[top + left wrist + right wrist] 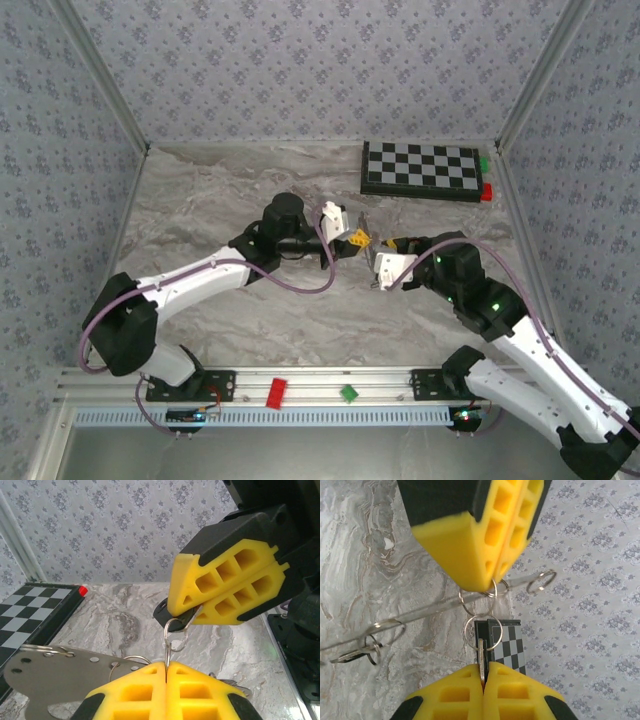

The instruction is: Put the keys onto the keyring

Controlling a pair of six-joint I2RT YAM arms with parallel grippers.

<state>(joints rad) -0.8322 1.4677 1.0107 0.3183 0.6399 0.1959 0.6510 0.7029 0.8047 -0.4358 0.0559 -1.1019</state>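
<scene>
Left gripper point(165, 669): fingers pressed fully together, pinching the keyring point(166, 655) at table centre. Metal plate point(50, 672) with small rings: at 8 o'clock of that pinch, left wrist view. Key point(163, 614), black head: at 12 o'clock of the pinch, a ring hanging from it. Right gripper point(483, 674): fingers pressed fully together on the key. Checkered board point(420, 170): 1 o'clock of both grippers, well apart. Red block point(487, 191): board's 4 o'clock corner.

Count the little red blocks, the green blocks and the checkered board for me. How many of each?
Red blocks: 2
Green blocks: 2
Checkered board: 1
Total: 5
</scene>
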